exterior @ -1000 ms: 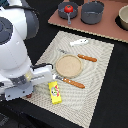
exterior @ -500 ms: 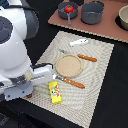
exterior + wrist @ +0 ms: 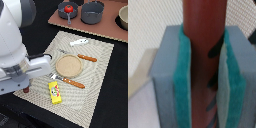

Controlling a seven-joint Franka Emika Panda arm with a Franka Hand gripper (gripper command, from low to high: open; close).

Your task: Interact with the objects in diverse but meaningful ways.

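Stick (image 3: 203, 55) first: the dark brown rod sits clamped between the teal pads (image 3: 182, 95) of the gripper (image 3: 25, 89), standing upright and running up out of the wrist view. It looks stiff, smooth and light, probably wooden or plastic. A round rod can twist or slide in flat pads, so I'd judge a hold near its middle, as here, the safest. From across the room only its lower tip shows under the hand, touching or just above the placemat (image 3: 100, 65); I cannot tell which.

Just beside the hand lies the yellow packet (image 3: 55, 93), flat with red print. It is likely thin, a little floppy and best taken by its long edges. A little further out sits the round plate (image 3: 68, 65), with a wooden-handled utensil (image 3: 70, 81) on its near side and another (image 3: 85, 57) beyond it; these crowd any sweep of the stick toward the middle of the mat.

Beyond them rests the white oblong piece (image 3: 78, 42). Well apart, on the brown board, a red ball (image 3: 68, 8) sits in a small grey pot (image 3: 68, 12), next to a bigger pot (image 3: 92, 12).
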